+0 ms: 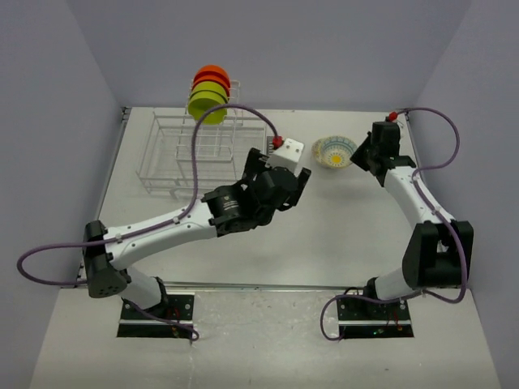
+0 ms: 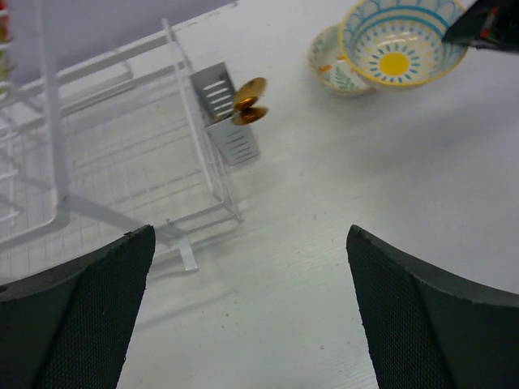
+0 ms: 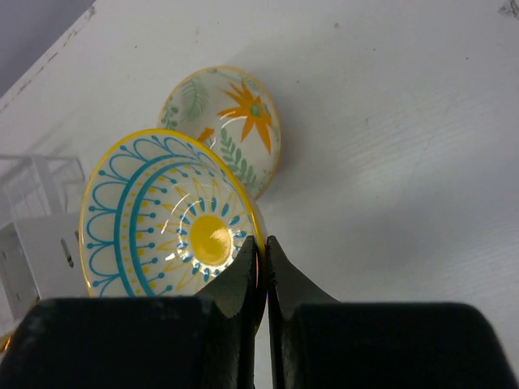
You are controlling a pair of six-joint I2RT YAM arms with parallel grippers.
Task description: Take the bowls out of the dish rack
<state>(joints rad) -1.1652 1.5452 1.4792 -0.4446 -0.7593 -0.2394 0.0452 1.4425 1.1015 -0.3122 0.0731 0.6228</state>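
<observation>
Tabletop (image 1: 340, 235) — right gripper (image 3: 261, 247) tight on bowl (image 3: 154, 211)

Right fingers (image 3: 235, 279) hide the near rim of the blue-patterned bowl (image 3: 162, 219), and the dish rack (image 2: 53, 121) is cropped.

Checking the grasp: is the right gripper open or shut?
Shut: the right gripper pinches the rim of the blue-patterned bowl.

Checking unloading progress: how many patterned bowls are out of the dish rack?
2: the blue-ringed bowl gripped by the right pincer, and the orange-flower bowl on the table beside it.
</observation>
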